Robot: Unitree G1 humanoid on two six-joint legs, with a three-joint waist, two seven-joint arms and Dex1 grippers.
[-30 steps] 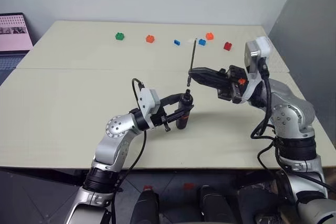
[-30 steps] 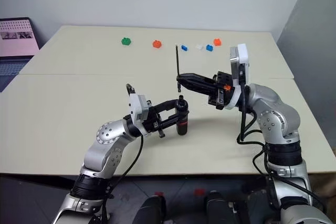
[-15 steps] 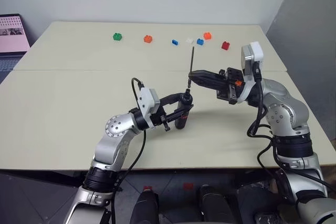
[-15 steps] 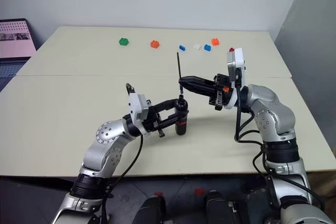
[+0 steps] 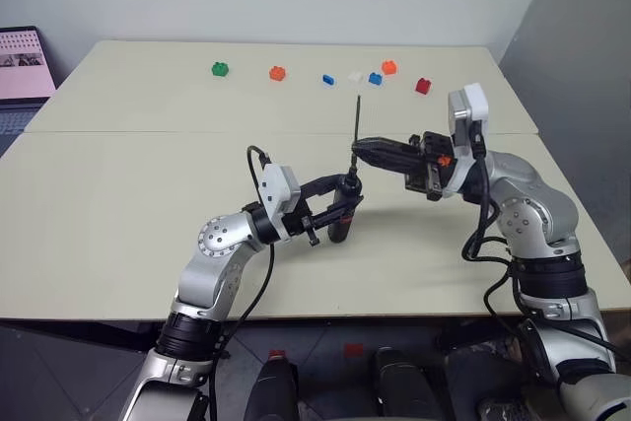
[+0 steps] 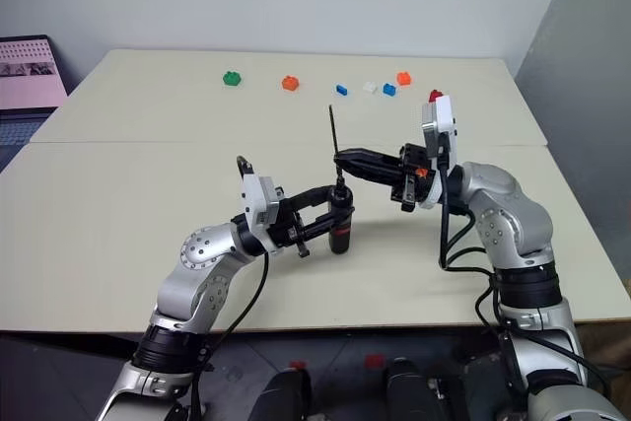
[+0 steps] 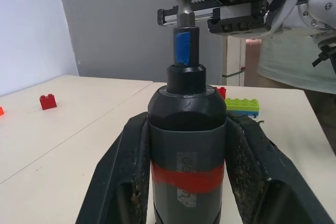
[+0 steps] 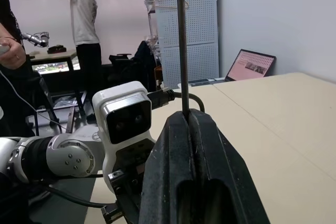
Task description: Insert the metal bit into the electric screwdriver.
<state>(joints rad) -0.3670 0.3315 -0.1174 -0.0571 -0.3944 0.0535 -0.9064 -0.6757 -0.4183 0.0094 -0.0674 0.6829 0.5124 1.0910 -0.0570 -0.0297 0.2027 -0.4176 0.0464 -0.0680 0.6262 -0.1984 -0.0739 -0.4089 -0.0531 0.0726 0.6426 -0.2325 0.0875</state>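
The electric screwdriver stands upright on the table, a dark body with a red band and a blue-tipped nose. My left gripper is shut on its body, one finger on each side. The metal bit, a thin grey rod, stands nearly upright directly above the nose. My right gripper reaches in from the right and is shut on its lower part. In the left wrist view the bit's lower end meets the top of the nose; how far it sits inside is hidden.
Several toy bricks line the table's far side, from a green one and an orange one to a red one. A laptop sits at the far left. A person stands beyond the table.
The bit has come slightly lower and more upright over the screwdriver's nose, and the right wrist has shifted a little. The left gripper and screwdriver have kept still.
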